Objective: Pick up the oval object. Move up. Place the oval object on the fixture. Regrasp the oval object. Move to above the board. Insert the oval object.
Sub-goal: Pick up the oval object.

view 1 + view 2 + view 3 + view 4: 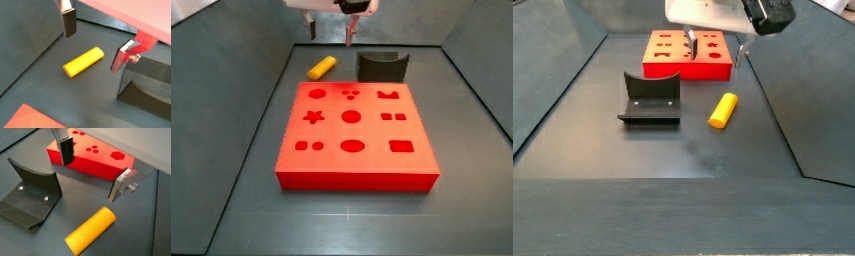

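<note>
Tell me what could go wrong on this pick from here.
Two risks:
1. The open gripper hangs above the yellow-orange oval peg, which lies on its side on the floor; being rounded, it may roll as the fingers close.
2. The dark L-shaped fixture and red board stand nearby; a crooked descent could clip either.

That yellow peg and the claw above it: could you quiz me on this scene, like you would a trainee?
1. True or false: the gripper holds the oval object.
2. The oval object lies on: A the board, B the floor, C the fixture?
3. How do the fingers stand?

Key:
1. False; it hangs above the peg, nothing between the fingers.
2. B.
3. Apart, open.
</note>
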